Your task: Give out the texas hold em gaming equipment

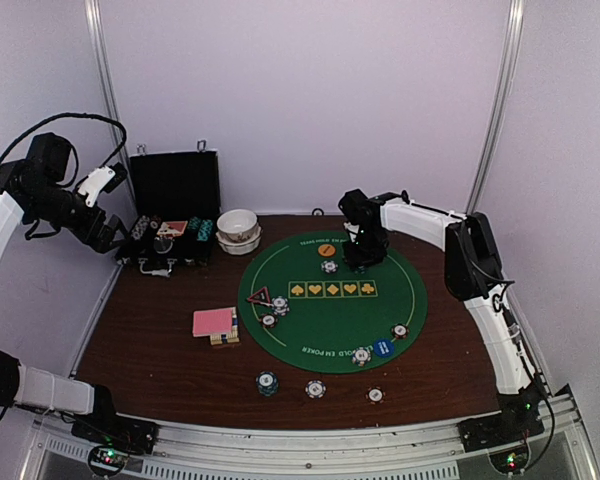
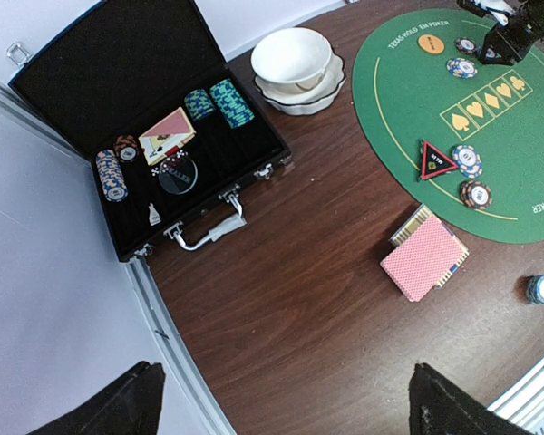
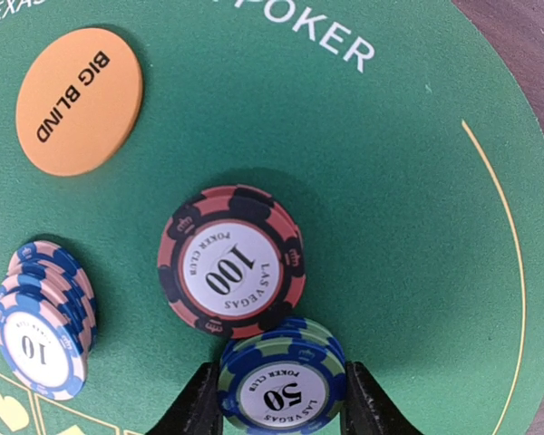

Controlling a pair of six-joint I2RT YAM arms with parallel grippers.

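A dark brown wooden table [image 1: 150, 360] carries everything, and the large round green felt mat [image 1: 405, 290] in its middle is what I'd steer by. Off the mat's far-left side stands an open black hard case [image 2: 91, 63] with chips racked in its tray, presumably the stock to draw from. Between the case and the mat sit stacked white ceramic bowls [image 2: 295, 56].

The left gripper [image 1: 108, 232] hangs high on the case side, well clear of the mat, its jaws spread wide and empty. My guess is that it is parked out of the way while the other arm works.

Just off the mat's near-left edge lies a pink-backed deck of playing cards [image 2: 423, 258], neatly squared and, as far as I can judge, not yet dealt. On the mat's left rim rests a red-edged black triangular marker [image 2: 437, 160] with chips just beside it. A small blue button [image 1: 383, 348] sits at the near-right rim. By the far rim is the orange round "big blind" button [image 3: 79, 100], likely marking that seat.

Near it lie a fanned blue-and-pink 10 chip stack [image 3: 41, 331] and a red-and-black 100 chip [image 3: 231, 263]. The right gripper [image 3: 279, 412] is down there, fingers pressed against either edge of a blue-and-green 50 chip stack [image 3: 281, 390], grasping it edgewise so the faces stay flat. That stack overlaps the 100 chip's edge. Whether it rests on the felt I cannot tell.
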